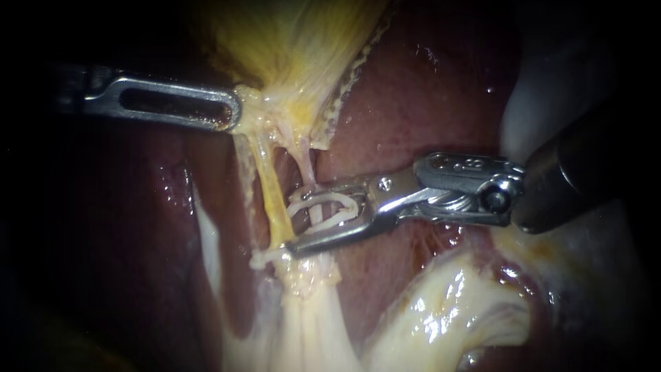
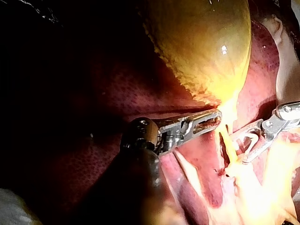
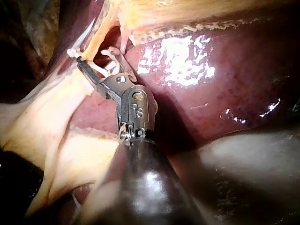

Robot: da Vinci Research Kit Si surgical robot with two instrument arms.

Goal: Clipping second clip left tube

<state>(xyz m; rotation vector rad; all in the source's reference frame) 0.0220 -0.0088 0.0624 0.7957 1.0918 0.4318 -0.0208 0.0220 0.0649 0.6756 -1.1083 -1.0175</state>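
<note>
Left tool (image 1: 233, 114) is clamped shut on gallbladder (image 1: 289, 48) neck. Open white clip (image 1: 323, 207) is carried in right tool (image 1: 295, 217), jaws wide; left tube (image 1: 270, 200) is touched by lower jaw tip. Bare liver (image 1: 413, 103) is seen beyond.

Your left instrument (image 1: 231, 114) has its shaft swallowed by the dark at the endoscope view's left side. The pincer tip is buried in the neck of the gallbladder (image 1: 289, 41), so the depth of its bite is hidden. The gallbladder itself is cut off by the top edge. In your right instrument (image 1: 297, 219), the clip (image 1: 330, 207) crosses a tube (image 1: 308, 169); whether it fully encloses that tube cannot be told. Its shaft is cut by the right edge.
</note>
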